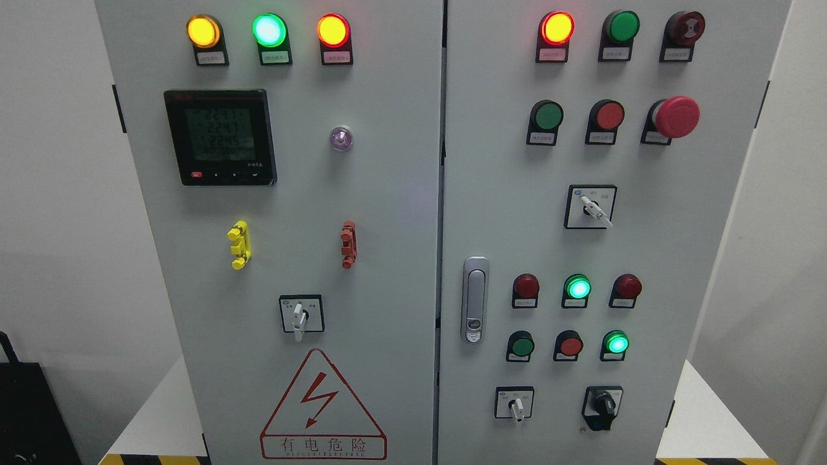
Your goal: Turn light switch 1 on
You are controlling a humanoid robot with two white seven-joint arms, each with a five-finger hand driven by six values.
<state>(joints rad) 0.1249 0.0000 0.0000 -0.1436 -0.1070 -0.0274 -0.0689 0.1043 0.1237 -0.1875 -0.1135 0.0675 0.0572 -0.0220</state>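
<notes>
A grey two-door control cabinet [387, 194] fills the head view. Its left door carries a rotary selector switch [299, 316] with a white handle pointing down. The right door has a selector [593, 208] turned toward the lower right, a small white selector [515, 405] and a black knob switch [604, 405] at the bottom. Rows of round green and red push buttons sit above them; one green button [577, 287] and another [616, 343] are lit. I cannot tell which control is switch 1. Neither robot hand shows.
Indicator lamps [268, 30] line the top of both doors. A digital meter [221, 137], a red mushroom stop button [675, 117], a door latch handle [475, 299] and a high-voltage warning triangle [322, 405] are on the panel. White walls flank the cabinet.
</notes>
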